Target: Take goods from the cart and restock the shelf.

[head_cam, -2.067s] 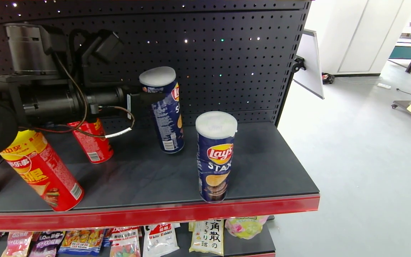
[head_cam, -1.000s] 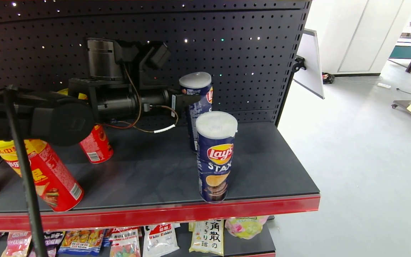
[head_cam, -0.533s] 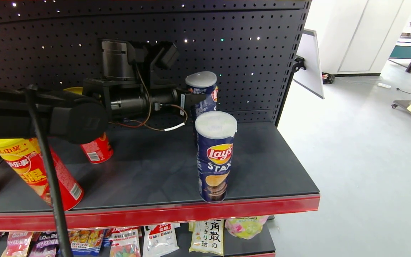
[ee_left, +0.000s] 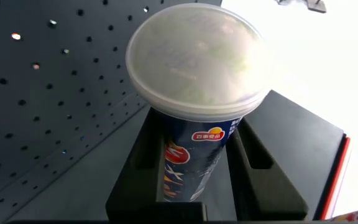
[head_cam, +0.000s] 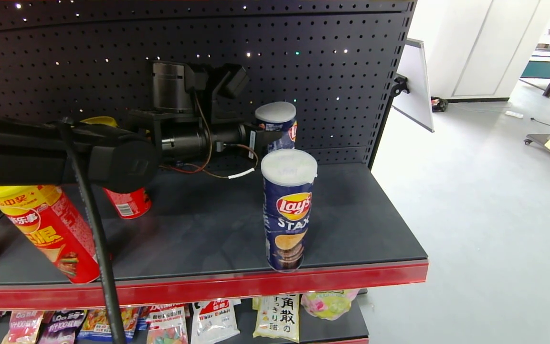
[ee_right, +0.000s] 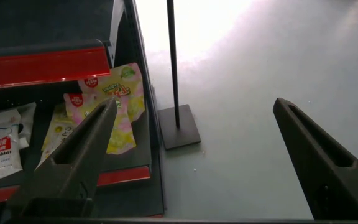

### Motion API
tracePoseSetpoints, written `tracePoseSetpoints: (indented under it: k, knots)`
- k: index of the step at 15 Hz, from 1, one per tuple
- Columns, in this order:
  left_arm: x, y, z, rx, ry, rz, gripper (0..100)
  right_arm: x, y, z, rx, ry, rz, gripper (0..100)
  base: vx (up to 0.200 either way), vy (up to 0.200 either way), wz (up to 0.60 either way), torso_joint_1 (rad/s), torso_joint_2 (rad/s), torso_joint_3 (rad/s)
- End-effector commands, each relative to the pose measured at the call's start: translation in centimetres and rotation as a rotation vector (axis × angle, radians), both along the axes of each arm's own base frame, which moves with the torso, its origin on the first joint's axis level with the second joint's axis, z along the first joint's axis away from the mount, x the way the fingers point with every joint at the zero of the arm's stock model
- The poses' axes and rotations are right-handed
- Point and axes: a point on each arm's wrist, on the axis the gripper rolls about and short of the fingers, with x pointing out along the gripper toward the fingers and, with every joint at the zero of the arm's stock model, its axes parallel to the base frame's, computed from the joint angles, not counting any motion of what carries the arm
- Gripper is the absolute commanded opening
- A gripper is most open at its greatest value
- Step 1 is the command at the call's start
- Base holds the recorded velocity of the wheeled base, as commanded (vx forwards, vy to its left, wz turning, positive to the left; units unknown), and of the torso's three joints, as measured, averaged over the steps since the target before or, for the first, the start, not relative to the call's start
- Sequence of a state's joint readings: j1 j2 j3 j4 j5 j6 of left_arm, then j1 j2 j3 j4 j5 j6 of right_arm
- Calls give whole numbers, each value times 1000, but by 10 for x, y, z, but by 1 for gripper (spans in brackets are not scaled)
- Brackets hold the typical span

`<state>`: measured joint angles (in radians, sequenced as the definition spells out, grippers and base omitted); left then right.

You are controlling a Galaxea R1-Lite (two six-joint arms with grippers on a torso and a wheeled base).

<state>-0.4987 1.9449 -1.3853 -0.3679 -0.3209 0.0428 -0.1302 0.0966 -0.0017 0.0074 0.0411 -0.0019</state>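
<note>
Item 1: dark blue cylindrical crisp can with a translucent white plastic lid [head_cam: 276, 114], upright, at centre frame in the head view, close to the black perforated back panel [head_cam: 332, 71]. It is pinched on two sides by the left gripper [head_cam: 269, 136], whose black fingers [ee_left: 143, 155] press flat against the can's wall below the lid. Its base is hidden, so whether it stands on the board cannot be told.

Item 2: matching blue lidded can [head_cam: 288, 215], upright at the front edge of the dark grey shelf board [head_cam: 365, 224], directly in front of item 1, just above the red front strip [head_cam: 198, 286].

Item 3: tall red can with a yellow lid [head_cam: 46, 229], lower left, near the front edge.

Item 4: second red can [head_cam: 129, 203], farther back and partly behind the arm.

Item 5: assorted snack bags [head_cam: 275, 317] on the lower shelf, bottom of frame.

Item 6: right gripper [ee_right: 196, 106], fingers spread wide and holding nothing, above grey floor [ee_right: 247, 143] beside the lower shelf.
</note>
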Motion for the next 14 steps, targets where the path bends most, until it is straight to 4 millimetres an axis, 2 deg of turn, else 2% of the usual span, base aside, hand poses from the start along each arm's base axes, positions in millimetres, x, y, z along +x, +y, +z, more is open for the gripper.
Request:
tracePoseSetpoints:
  k: [1,10,14]
  knots:
    - [1,0,-1,5,8,2,0,0,0,0,-1,2,0,100,0,0,0,0,0,0]
    - [3,-1,-5,10,15,0,0,0,0,0,1,2,0,100,0,0,0,0,0,0]
    - [11,-5,-4,0,-6,-2,0,0,0,0,0,0,0,100,0,0,0,0,0,0]
